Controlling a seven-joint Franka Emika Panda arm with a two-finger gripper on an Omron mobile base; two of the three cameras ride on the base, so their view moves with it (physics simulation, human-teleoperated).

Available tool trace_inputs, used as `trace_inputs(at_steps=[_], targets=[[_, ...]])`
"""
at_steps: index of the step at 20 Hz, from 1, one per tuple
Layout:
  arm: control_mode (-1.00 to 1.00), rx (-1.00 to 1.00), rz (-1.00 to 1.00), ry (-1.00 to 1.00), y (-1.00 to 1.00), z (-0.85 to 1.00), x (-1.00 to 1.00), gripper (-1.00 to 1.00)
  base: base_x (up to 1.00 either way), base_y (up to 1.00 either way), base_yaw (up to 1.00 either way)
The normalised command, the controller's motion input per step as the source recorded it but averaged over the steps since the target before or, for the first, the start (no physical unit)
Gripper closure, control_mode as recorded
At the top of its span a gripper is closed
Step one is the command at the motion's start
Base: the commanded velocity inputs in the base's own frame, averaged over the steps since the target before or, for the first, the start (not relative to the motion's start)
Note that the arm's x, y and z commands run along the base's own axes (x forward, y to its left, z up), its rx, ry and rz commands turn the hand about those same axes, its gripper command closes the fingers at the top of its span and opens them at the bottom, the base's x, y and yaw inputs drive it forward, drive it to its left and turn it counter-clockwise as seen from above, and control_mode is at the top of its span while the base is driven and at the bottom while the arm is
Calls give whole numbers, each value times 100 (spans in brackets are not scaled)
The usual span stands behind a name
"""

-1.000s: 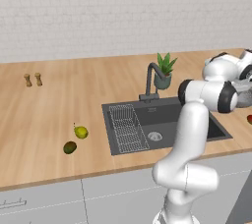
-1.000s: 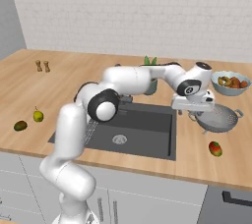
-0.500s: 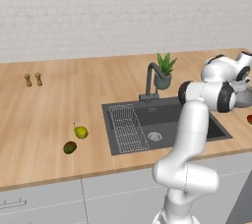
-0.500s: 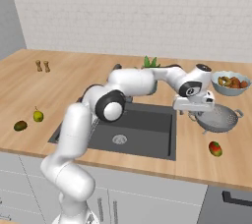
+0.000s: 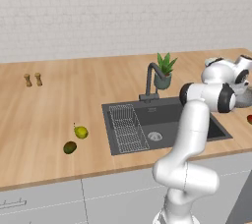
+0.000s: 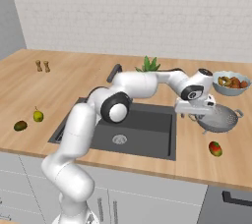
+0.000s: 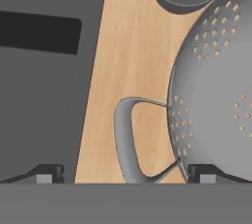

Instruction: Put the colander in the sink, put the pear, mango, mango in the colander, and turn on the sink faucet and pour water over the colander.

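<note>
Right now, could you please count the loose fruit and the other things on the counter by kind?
Pear: 1
Mangoes: 2 (green-brown mango, red-green mango)
Colander: 1
Fruit bowl: 1
Potted plant: 1
Shakers: 2
Dark grey round object: 1
Total: 9

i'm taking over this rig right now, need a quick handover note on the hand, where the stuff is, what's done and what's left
Hand: open, empty, over the colander's near loop handle.
Colander: on the counter right of the sink, by the fruit bowl.
Pear and one mango: counter left of the sink. Other mango: counter in front of the colander.
Faucet: no water running.
Done: nothing.
Left: colander into sink, three fruits in, water on.
</note>
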Motion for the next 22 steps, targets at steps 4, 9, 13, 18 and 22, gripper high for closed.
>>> trace_inputs(at_steps=[4, 9, 13, 18, 22], targets=[[-100, 0, 0, 0, -1, -26, 7, -100, 0, 0, 0], [-100, 0, 0, 0, -9, -2, 7, -100, 0, 0, 0], [-100, 0, 0, -1, -12, 0, 2, -100, 0, 0, 0], [-100, 0, 0, -8, -17, -9, 7, -100, 0, 0, 0], [-100, -1, 0, -7, -3, -23, 1, -100, 0, 0, 0]])
